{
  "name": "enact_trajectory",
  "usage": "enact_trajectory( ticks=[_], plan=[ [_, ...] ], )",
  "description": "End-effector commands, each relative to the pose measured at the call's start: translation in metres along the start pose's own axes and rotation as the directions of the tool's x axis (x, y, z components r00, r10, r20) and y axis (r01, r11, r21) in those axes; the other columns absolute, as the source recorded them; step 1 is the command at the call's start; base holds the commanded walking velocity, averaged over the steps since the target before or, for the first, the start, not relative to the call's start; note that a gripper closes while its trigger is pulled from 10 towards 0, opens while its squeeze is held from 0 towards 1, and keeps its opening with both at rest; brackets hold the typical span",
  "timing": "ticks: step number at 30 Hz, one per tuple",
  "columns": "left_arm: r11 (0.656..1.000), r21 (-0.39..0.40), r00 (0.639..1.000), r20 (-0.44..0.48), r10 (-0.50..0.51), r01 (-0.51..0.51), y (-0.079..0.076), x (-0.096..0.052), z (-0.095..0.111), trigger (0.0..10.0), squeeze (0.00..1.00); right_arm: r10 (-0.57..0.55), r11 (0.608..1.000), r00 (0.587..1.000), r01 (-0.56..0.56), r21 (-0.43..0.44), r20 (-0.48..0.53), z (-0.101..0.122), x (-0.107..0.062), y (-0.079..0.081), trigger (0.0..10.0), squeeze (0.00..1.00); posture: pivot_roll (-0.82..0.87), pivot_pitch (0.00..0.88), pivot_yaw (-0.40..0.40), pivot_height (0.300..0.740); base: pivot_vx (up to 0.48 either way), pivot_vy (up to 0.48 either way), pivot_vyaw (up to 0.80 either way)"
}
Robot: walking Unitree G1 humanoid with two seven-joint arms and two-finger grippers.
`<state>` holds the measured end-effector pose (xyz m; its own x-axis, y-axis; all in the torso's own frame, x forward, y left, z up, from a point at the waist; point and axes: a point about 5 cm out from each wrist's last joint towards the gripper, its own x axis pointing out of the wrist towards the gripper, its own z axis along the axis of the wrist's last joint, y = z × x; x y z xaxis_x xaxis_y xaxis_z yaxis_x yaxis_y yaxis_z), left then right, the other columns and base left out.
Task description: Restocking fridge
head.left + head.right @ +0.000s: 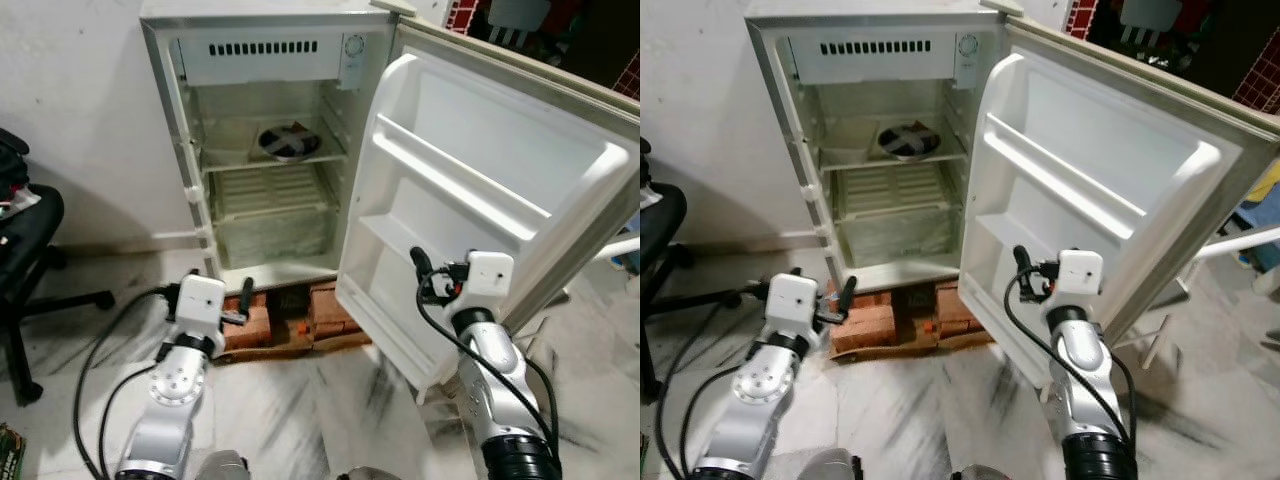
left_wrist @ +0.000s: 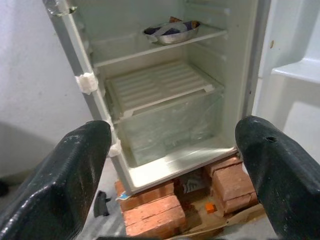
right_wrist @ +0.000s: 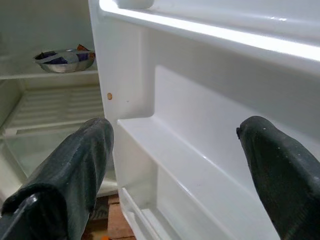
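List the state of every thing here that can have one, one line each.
Fridge door: swung wide open, its shelves bare.
Fridge: open, standing on bricks.
Steel bowl: upright on the upper shelf, something in it.
Crisper drawer: pushed in, under its cover.
Left end effector: open, holding nothing, in front of the fridge.
Right end effector: open, holding nothing, facing the door's lower shelf.

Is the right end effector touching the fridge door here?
Apart. In the right wrist view the right end effector is spread open, both black fingers short of the fridge door, with the door shelf visible between them, untouched.
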<state>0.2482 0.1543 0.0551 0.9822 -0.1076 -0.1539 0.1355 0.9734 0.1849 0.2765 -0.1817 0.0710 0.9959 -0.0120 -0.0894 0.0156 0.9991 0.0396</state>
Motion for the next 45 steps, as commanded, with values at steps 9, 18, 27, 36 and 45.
enact_trajectory(
  ticks=[9, 18, 27, 36, 45],
  plan=[
    [1.000, 0.021, 1.000, -0.004, 0.002, -0.002, 0.004, 0.000, -0.002, 10.0, 0.00, 0.014, 1.000, 1.000, -0.014, 0.002, 0.009, 0.003, 0.004, 0.003, 10.0, 0.00, 0.12, 0.000, -0.063, 0.740, 0.000, -0.457, 0.00],
    [1.000, 0.021, 1.000, -0.012, 0.004, -0.003, 0.005, -0.003, -0.005, 10.0, 0.00, 0.251, 0.967, 0.963, -0.247, 0.058, -0.095, -0.011, -0.010, 0.014, 10.0, 0.00, 0.12, 0.000, -0.066, 0.740, 0.000, -0.458, 0.00],
    [1.000, 0.023, 1.000, -0.011, -0.002, 0.002, 0.003, -0.002, -0.006, 10.0, 0.00, 0.415, 0.910, 0.885, -0.406, 0.084, -0.213, -0.022, -0.015, 0.011, 10.0, 0.00, 0.12, 0.000, -0.065, 0.740, 0.000, -0.458, 0.00],
    [0.999, 0.025, 0.999, -0.029, 0.034, -0.033, 0.008, -0.005, -0.008, 10.0, 0.00, 0.381, 0.922, 0.893, -0.386, 0.027, -0.240, -0.022, -0.006, 0.001, 10.0, 0.00, 0.13, 0.000, -0.068, 0.740, 0.000, -0.166, 0.00],
    [0.986, -0.010, 0.962, -0.219, 0.162, -0.169, 0.029, -0.013, -0.037, 10.0, 0.00, 0.239, 0.970, 0.969, -0.236, 0.049, -0.060, 0.011, 0.021, -0.002, 10.0, 0.00, 0.14, 0.000, -0.065, 0.740, 0.000, 0.000, 0.00]
  ],
)
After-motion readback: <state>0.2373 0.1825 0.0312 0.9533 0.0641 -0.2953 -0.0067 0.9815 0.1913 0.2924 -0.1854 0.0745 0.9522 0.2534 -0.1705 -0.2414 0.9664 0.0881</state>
